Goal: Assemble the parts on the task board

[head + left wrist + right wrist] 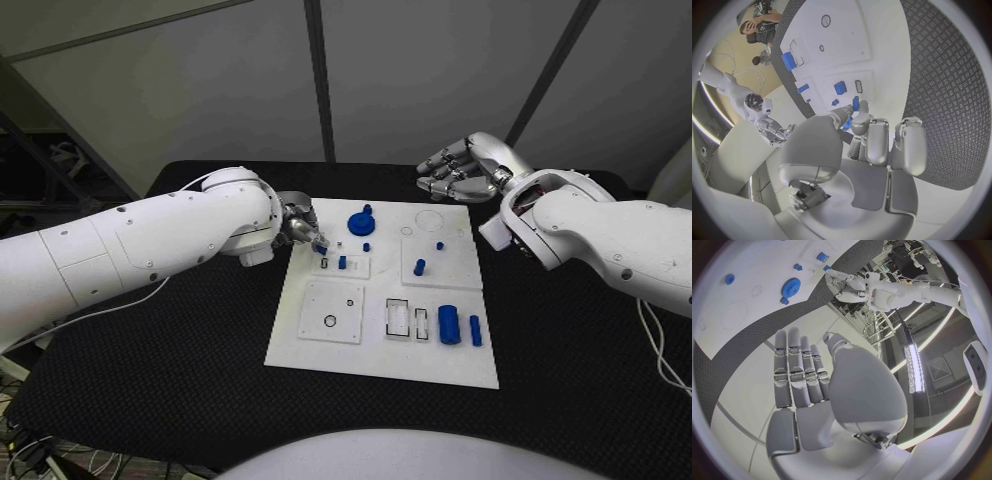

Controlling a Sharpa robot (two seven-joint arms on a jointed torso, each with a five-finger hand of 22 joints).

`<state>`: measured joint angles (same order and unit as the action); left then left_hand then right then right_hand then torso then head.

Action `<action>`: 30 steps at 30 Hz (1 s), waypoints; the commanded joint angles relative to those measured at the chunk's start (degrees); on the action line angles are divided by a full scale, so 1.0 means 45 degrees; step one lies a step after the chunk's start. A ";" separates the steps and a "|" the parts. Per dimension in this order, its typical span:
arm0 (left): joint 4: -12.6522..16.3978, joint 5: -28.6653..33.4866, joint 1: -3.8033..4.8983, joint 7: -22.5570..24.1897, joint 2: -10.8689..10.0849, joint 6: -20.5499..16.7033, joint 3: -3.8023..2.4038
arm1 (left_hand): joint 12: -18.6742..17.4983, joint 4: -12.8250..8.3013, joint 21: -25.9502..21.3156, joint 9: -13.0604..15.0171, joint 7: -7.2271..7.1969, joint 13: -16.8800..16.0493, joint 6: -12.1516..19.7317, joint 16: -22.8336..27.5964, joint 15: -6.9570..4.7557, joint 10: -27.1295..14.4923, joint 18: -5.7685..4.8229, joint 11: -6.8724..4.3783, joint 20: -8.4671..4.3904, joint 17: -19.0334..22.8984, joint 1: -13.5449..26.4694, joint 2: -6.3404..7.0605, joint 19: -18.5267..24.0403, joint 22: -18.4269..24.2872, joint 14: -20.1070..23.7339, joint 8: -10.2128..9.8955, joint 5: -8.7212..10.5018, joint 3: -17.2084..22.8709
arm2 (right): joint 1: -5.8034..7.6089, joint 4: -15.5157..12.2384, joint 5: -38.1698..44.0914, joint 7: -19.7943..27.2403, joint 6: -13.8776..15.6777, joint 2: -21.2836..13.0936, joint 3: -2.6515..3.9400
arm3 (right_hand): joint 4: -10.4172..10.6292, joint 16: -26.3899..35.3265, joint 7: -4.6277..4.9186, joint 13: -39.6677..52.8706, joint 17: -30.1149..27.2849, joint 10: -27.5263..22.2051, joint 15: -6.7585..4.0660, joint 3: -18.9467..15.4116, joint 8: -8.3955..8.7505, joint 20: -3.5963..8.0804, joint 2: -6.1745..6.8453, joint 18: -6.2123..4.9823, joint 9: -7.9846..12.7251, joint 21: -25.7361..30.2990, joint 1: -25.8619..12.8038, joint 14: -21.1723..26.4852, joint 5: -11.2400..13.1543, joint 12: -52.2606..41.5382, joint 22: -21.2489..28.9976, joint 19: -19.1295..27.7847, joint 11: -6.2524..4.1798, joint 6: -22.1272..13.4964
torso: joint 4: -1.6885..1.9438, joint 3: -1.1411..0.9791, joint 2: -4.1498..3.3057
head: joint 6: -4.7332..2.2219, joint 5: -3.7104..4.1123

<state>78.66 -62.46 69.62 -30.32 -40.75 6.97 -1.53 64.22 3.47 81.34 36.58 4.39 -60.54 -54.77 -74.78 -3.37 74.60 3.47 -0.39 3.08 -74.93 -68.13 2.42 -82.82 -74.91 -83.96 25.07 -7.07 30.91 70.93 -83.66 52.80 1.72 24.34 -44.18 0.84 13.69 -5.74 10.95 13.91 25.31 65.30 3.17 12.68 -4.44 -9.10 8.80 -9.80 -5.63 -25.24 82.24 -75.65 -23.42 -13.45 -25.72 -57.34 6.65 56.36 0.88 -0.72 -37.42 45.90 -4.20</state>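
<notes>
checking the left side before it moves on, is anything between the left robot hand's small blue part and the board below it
Nothing visible. The left robot hand pinches a small blue part at its fingertips over the left edge of the task board. The nearest blue pieces stand in the small plate just beside it, not beneath.

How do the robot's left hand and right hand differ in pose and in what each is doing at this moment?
The left hand reaches over the task board's left edge and pinches a small blue part; the right hand holds nothing. The left hand's fingers curl round the part; the right hand's fingers lie straight together, beyond the board's far edge. Both are silver hands on white arms.
</notes>
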 commanded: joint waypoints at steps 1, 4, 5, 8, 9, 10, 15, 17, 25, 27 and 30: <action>0.0093 -0.0453 -0.0018 -0.0033 -0.0006 -0.0205 -0.0004 | -0.0002 -0.1475 0.0044 -0.0001 -0.0078 0.0020 0.0036 -0.0071 -0.0068 0.0084 -0.0192 0.0013 -0.0046 -0.0330 0.0088 0.0013 -0.0072 -0.1772 -0.0531 0.0079 -0.0052 0.1546 | 0.0023 0.0009 -0.0048 0.0111 -0.0076 0.0000 0.0007 | 0.0034 0.0045 0.0025 -0.0020 -0.0016 -0.0094 0.0010 0.0020 0.0035 -0.0055 -0.0028 -0.0115 -0.0003 0.0065 -0.0060 0.0059 -0.0029 0.0024 0.0018 -0.0006 0.0011 -0.0067 | -0.0010 -0.0001 -0.0011 | 0.0015 -0.0007; 0.0144 -0.0565 -0.0064 -0.0047 0.0000 -0.0108 0.0006 | -0.0019 -0.1498 0.0034 0.0038 -0.0082 0.0038 0.0040 -0.0069 -0.0073 0.0083 -0.0190 0.0008 -0.0052 -0.0329 0.0144 0.0054 -0.0069 -0.1771 -0.0531 0.0119 -0.0084 0.1658 | 0.0023 0.0016 -0.0048 0.0110 -0.0084 0.0007 0.0007 | 0.0034 0.0045 0.0025 -0.0020 -0.0016 -0.0094 0.0010 0.0020 0.0035 -0.0055 -0.0028 -0.0115 -0.0003 0.0065 -0.0060 0.0059 -0.0029 0.0024 0.0018 -0.0006 0.0011 -0.0067 | -0.0015 -0.0014 -0.0014 | 0.0020 -0.0018; 0.0155 -0.0586 -0.0074 -0.0051 0.0000 -0.0080 0.0008 | -0.0021 -0.1500 0.0034 0.0040 -0.0082 0.0040 0.0040 -0.0068 -0.0073 0.0083 -0.0190 0.0008 -0.0053 -0.0329 0.0148 0.0057 -0.0068 -0.1771 -0.0531 0.0121 -0.0086 0.1665 | 0.0023 0.0018 -0.0048 0.0110 -0.0086 0.0008 0.0007 | 0.0034 0.0045 0.0025 -0.0020 -0.0016 -0.0094 0.0010 0.0020 0.0035 -0.0055 -0.0028 -0.0115 -0.0003 0.0065 -0.0060 0.0059 -0.0029 0.0024 0.0018 -0.0006 0.0011 -0.0067 | -0.0015 -0.0011 -0.0013 | 0.0025 -0.0016; 0.0178 -0.0662 -0.0102 -0.0064 0.0004 0.0034 0.0017 | -0.0034 -0.1530 0.0027 0.0083 -0.0088 0.0054 0.0041 -0.0069 -0.0079 0.0085 -0.0189 0.0001 -0.0059 -0.0331 0.0206 0.0105 -0.0068 -0.1773 -0.0532 0.0166 -0.0137 0.1782 | 0.0023 0.0024 -0.0048 0.0109 -0.0092 0.0010 0.0007 | 0.0034 0.0045 0.0025 -0.0020 -0.0016 -0.0094 0.0010 0.0020 0.0035 -0.0055 -0.0028 -0.0115 -0.0003 0.0065 -0.0060 0.0059 -0.0029 0.0024 0.0018 -0.0006 0.0011 -0.0067 | 0.0000 -0.0009 -0.0018 | 0.0023 -0.0008; 0.0180 -0.0691 -0.0110 -0.0067 0.0008 0.0066 0.0020 | -0.0034 -0.1544 0.0028 0.0105 -0.0091 0.0054 0.0040 -0.0069 -0.0082 0.0090 -0.0190 -0.0002 -0.0063 -0.0331 0.0241 0.0130 -0.0071 -0.1778 -0.0532 0.0190 -0.0172 0.1845 | 0.0023 0.0025 -0.0048 0.0110 -0.0094 0.0011 0.0007 | 0.0034 0.0045 0.0025 -0.0020 -0.0016 -0.0094 0.0010 0.0020 0.0035 -0.0055 -0.0028 -0.0115 -0.0003 0.0065 -0.0060 0.0059 -0.0029 0.0024 0.0018 -0.0006 0.0011 -0.0067 | 0.0000 -0.0007 -0.0017 | 0.0023 -0.0008; 0.0179 -0.0714 -0.0117 -0.0070 0.0015 0.0097 0.0024 | -0.0040 -0.1555 0.0029 0.0124 -0.0094 0.0059 0.0042 -0.0066 -0.0084 0.0091 -0.0191 -0.0005 -0.0065 -0.0329 0.0272 0.0152 -0.0074 -0.1782 -0.0531 0.0210 -0.0195 0.1900 | 0.0023 0.0025 -0.0048 0.0111 -0.0096 0.0011 0.0007 | 0.0034 0.0045 0.0025 -0.0020 -0.0016 -0.0094 0.0010 0.0020 0.0035 -0.0055 -0.0028 -0.0115 -0.0003 0.0065 -0.0060 0.0059 -0.0029 0.0024 0.0018 -0.0006 0.0011 -0.0067 | -0.0006 -0.0008 -0.0015 | 0.0032 -0.0036; 0.0175 -0.0769 -0.0147 -0.0080 0.0044 0.0210 0.0045 | -0.0046 -0.1577 0.0023 0.0156 -0.0098 0.0066 0.0047 -0.0067 -0.0088 0.0094 -0.0190 -0.0009 -0.0070 -0.0332 0.0321 0.0190 -0.0072 -0.1783 -0.0532 0.0242 -0.0218 0.1992 | 0.0023 0.0023 -0.0048 0.0113 -0.0103 0.0014 0.0007 | 0.0030 0.0049 0.0024 -0.0025 -0.0016 -0.0094 0.0008 0.0024 0.0034 -0.0056 -0.0033 -0.0117 -0.0004 0.0071 -0.0055 0.0056 -0.0031 0.0021 0.0022 -0.0010 0.0009 -0.0068 | -0.0017 -0.0010 -0.0024 | 0.0037 -0.0030; 0.0185 -0.0779 -0.0158 -0.0085 0.0049 0.0274 0.0054 | -0.0044 -0.1592 0.0026 0.0174 -0.0102 0.0063 0.0046 -0.0066 -0.0091 0.0099 -0.0191 -0.0012 -0.0072 -0.0332 0.0345 0.0214 -0.0077 -0.1789 -0.0532 0.0261 -0.0225 0.2038 | 0.0023 0.0023 -0.0048 0.0110 -0.0105 0.0010 0.0007 | 0.0030 0.0049 0.0024 -0.0025 -0.0016 -0.0094 0.0008 0.0024 0.0034 -0.0056 -0.0033 -0.0117 -0.0004 0.0071 -0.0055 0.0056 -0.0031 0.0021 0.0022 -0.0010 0.0009 -0.0068 | -0.0019 -0.0005 -0.0027 | 0.0044 -0.0029; 0.0267 -0.0857 -0.0181 -0.0097 0.0018 0.0529 0.0147 | -0.0064 -0.1611 0.0012 0.0204 -0.0106 0.0085 0.0045 -0.0065 -0.0094 0.0095 -0.0188 -0.0017 -0.0076 -0.0332 0.0392 0.0252 -0.0068 -0.1782 -0.0532 0.0294 -0.0238 0.2115 | 0.0023 0.0033 -0.0048 0.0102 -0.0128 0.0013 0.0007 | 0.0030 0.0049 0.0024 -0.0025 -0.0016 -0.0094 0.0008 0.0024 0.0034 -0.0056 -0.0033 -0.0117 -0.0004 0.0071 -0.0055 0.0056 -0.0031 0.0021 0.0022 -0.0010 0.0009 -0.0068 | -0.0002 -0.0003 -0.0016 | 0.0078 -0.0036; 0.0287 -0.0865 -0.0184 -0.0099 0.0001 0.0566 0.0171 | -0.0064 -0.1611 0.0012 0.0204 -0.0106 0.0085 0.0045 -0.0065 -0.0094 0.0095 -0.0188 -0.0017 -0.0076 -0.0332 0.0392 0.0252 -0.0068 -0.1782 -0.0532 0.0294 -0.0238 0.2115 | 0.0023 0.0040 -0.0048 0.0101 -0.0136 0.0020 0.0007 | 0.0030 0.0049 0.0024 -0.0025 -0.0016 -0.0094 0.0008 0.0024 0.0034 -0.0056 -0.0033 -0.0117 -0.0004 0.0071 -0.0055 0.0056 -0.0031 0.0021 0.0022 -0.0010 0.0009 -0.0068 | -0.0002 -0.0005 -0.0014 | 0.0088 -0.0052; 0.0306 -0.0871 -0.0186 -0.0101 -0.0017 0.0602 0.0192 | -0.0064 -0.1611 0.0012 0.0204 -0.0106 0.0085 0.0045 -0.0065 -0.0094 0.0095 -0.0188 -0.0017 -0.0076 -0.0332 0.0392 0.0252 -0.0068 -0.1782 -0.0532 0.0294 -0.0238 0.2115 | 0.0023 0.0048 -0.0048 0.0103 -0.0142 0.0029 0.0007 | 0.0030 0.0049 0.0024 -0.0025 -0.0016 -0.0094 0.0008 0.0024 0.0034 -0.0056 -0.0033 -0.0117 -0.0004 0.0071 -0.0055 0.0056 -0.0031 0.0021 0.0022 -0.0010 0.0009 -0.0068 | 0.0001 -0.0001 -0.0011 | 0.0103 -0.0070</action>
<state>79.96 -65.62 68.89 -30.48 -40.76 8.19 -0.84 64.22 2.60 81.33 37.47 4.20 -60.21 -54.55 -74.78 -3.36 74.79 3.47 -0.39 2.87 -74.93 -66.70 3.85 -83.02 -74.91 -83.95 26.08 -7.95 33.77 70.93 -83.44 52.73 1.73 24.08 -44.11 0.84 13.69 -5.75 10.95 13.88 25.31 65.30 3.17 12.68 -4.44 -9.10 8.81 -9.79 -5.63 -25.24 82.25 -75.65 -23.42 -13.45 -25.70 -57.34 6.65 56.36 0.82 -0.75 -37.50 46.31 -4.44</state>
